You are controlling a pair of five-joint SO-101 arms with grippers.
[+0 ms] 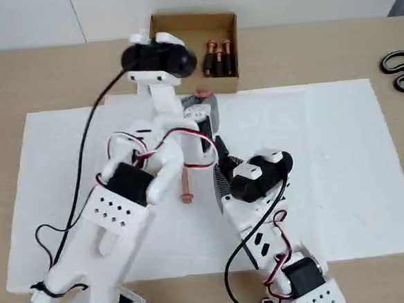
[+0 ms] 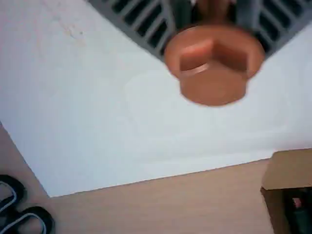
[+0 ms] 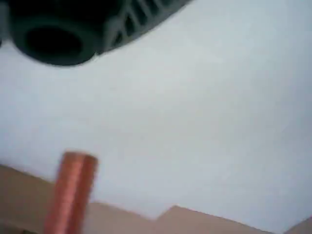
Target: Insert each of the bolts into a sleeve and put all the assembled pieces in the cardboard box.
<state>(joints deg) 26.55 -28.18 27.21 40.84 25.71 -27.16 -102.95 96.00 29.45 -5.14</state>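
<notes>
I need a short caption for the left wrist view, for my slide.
Left claw gripping a copper bolt, white sheet behind.

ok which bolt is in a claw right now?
The bolt in the left claw, by the box. The loose bolt lies on the mat; the sleeved bolts sit in the box.

In the left wrist view the bolt (image 2: 213, 63) is blurred, its shank hidden between the fingers (image 2: 131, 14), and the cardboard box (image 2: 287, 169) is cut off at the edge. In the right wrist view the sleeve (image 3: 51, 41) is blurred and a second bolt (image 3: 70, 192) is cropped.
</notes>
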